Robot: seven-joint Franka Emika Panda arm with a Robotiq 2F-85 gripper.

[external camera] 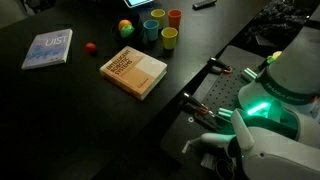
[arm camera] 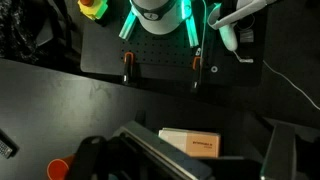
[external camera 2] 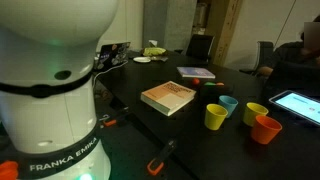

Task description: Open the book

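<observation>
Gripper (arm camera: 190,165), jaws spread apart, frames the closed thick tan paperback book (arm camera: 190,142); yellow, blue and orange plastic cups (external camera 2: 216,117) stand near it, contents indiscernible.

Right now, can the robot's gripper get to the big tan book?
Probably yes. The book lies flat with nothing on top, the cups stand apart from it, and the open gripper faces it.

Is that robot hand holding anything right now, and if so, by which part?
Nothing is held. The gripper stands open and empty; the thick tan paperback book lies closed on the black table, untouched.
</observation>
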